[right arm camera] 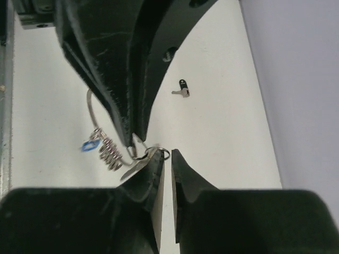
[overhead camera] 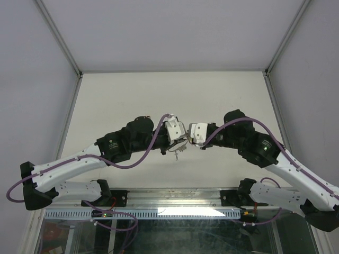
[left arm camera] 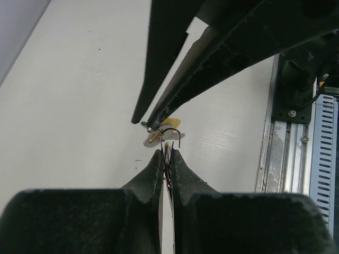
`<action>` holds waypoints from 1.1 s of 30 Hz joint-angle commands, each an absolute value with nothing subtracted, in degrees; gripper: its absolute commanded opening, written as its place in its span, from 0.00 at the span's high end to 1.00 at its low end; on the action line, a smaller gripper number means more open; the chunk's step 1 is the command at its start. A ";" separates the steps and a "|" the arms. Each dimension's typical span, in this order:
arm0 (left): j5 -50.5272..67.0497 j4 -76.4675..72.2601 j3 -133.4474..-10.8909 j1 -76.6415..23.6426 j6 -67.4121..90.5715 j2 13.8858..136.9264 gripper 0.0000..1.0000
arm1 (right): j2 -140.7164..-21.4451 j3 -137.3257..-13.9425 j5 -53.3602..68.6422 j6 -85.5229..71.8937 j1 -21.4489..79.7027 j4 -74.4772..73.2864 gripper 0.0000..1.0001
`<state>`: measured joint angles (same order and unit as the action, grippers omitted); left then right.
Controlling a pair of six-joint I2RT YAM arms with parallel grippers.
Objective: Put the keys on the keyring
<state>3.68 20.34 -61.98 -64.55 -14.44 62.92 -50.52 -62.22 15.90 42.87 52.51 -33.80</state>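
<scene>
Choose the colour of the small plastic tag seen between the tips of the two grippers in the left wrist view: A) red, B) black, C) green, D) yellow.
D: the tag just beyond the closed tips of the left gripper is plainly yellow.

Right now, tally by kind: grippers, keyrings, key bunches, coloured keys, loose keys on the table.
Grippers: 2, left gripper and right gripper
Keyring: 1
Silver key bunch: 1
Yellow-tagged key: 1
Blue-headed key: 1
Dark-headed key loose on table: 1
Total: 7
</scene>
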 commanded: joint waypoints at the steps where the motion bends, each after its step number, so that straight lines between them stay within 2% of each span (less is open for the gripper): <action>1: 8.19 17.16 -61.75 -65.55 -14.44 61.61 1.00 | -49.36 -60.57 10.36 39.97 52.56 -22.44 0.86; 6: 8.13 15.57 -61.05 -65.56 -13.13 61.53 1.00 | -48.08 -57.91 5.03 33.72 52.56 -15.07 0.73; 15: 0.00 8.52 -57.58 -65.56 -6.04 60.80 1.00 | -39.52 -55.48 -4.86 20.18 52.56 -17.36 0.64; 22: -10.39 3.32 -55.86 -65.52 -0.60 60.90 1.00 | -45.03 -67.39 -5.37 -6.02 52.56 -33.56 0.63; 25: -14.33 0.69 -54.48 -65.57 0.22 60.20 1.00 | -48.29 -71.25 -6.55 -19.91 52.53 -37.63 0.58; 29: -17.34 -1.18 -53.21 -65.55 0.44 59.69 1.00 | -49.48 -71.04 -7.06 -33.54 52.47 -35.98 0.56; 33: -17.50 -2.74 -52.63 -65.56 0.74 59.51 1.00 | -50.26 -67.23 -6.22 -40.50 52.45 -29.32 0.56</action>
<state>-14.83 4.38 -52.66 -65.28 -0.80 61.60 -50.06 -68.97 -5.63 -26.70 52.60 -34.87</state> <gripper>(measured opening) 0.014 0.438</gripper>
